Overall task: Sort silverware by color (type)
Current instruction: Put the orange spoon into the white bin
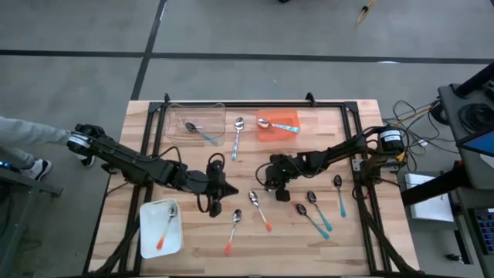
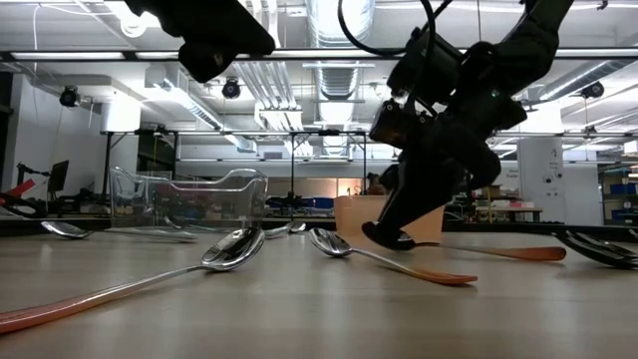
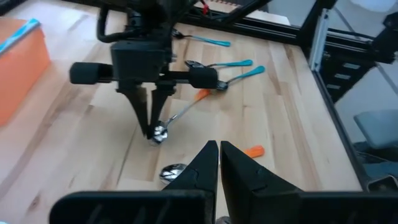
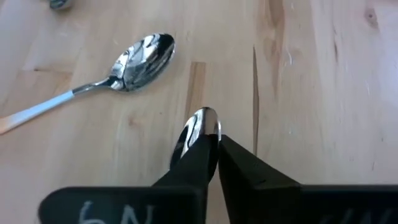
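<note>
Nearest the table's [image 1: 324,247] front edge, a white tray [image 1: 150,232] holds one orange-handled spoon [image 1: 167,228]; mid-table, the left gripper [image 1: 218,190] hangs with fingers together, empty; beside it the right gripper [image 1: 275,181] is clamped on an orange spoon's bowl [image 4: 202,121]; teal-handled spoons [image 1: 320,218] lie toward the right edge.

A clear container [image 1: 202,117], orange box [image 1: 272,133] and white tray [image 1: 148,232] sit on the table [image 1: 324,239].
</note>
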Robot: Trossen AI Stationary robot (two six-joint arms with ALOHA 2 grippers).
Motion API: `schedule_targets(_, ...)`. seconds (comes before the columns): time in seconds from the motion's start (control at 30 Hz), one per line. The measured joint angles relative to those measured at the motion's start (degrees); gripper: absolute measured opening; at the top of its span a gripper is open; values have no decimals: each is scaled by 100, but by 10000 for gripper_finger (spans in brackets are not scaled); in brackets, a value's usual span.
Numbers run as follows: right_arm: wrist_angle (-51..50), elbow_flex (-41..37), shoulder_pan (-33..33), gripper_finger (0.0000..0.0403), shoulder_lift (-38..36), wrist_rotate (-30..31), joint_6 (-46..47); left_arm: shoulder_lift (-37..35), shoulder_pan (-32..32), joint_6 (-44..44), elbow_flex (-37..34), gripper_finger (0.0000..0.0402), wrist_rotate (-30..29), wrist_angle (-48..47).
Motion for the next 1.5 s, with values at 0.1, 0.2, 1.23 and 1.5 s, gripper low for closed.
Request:
schedule_targets(0.1,92,0,0,10,0,11,-2,0,2,0,0,0,-69,0)
schedule_targets(0.2,247,-7,-2,9,-7,58,44,0,2,0,0,0,-76,-1)
schedule_targets(1.23,5574,-85,142,8,-1054,708,-985,-2,218,885,0,0,-825,713)
schedule_targets(1.5,6010,-87,646,8,-1001,2017,-1740,-15,414,1036,0,0,-828,780)
